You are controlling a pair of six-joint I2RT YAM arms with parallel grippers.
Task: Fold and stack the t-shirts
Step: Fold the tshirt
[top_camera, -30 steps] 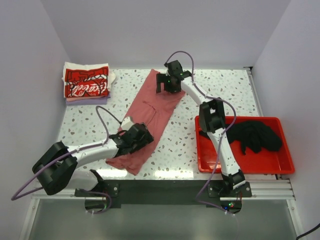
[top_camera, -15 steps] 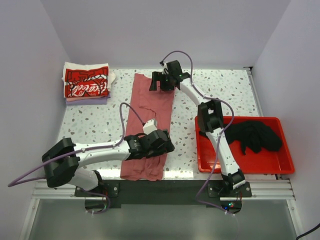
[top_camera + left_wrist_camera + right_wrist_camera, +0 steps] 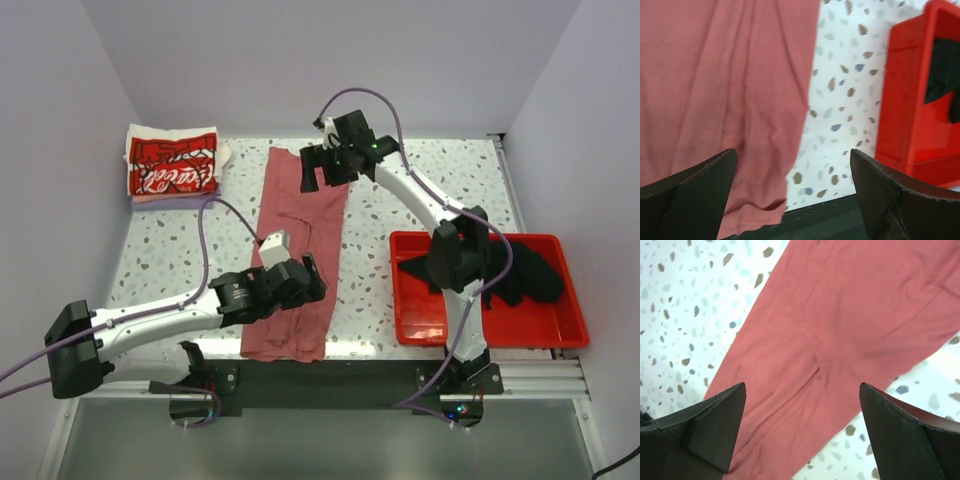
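Dusty-red t-shirt [image 3: 303, 215] laid flat as a long, narrow strip down the middle of the worktop [image 3: 180, 250], sides apparently folded in, near end reaching the front edge. Soft lengthwise creases, no print visible. Left hand [image 3: 308, 283] poised over the near end, fingers spread wide, holding nothing. Right hand [image 3: 318, 172] poised over the far end, likewise spread and empty. Stationing at opposite ends judged to suit a joint pinch for a crosswise fold. Stack of folded t-shirts [image 3: 172, 165], white with red Coca-Cola print uppermost, kept at the far-left corner, probably as the destination. Black t-shirt [image 3: 525, 275] crumpled in the red bin [image 3: 480, 342] at right, not yet folded.
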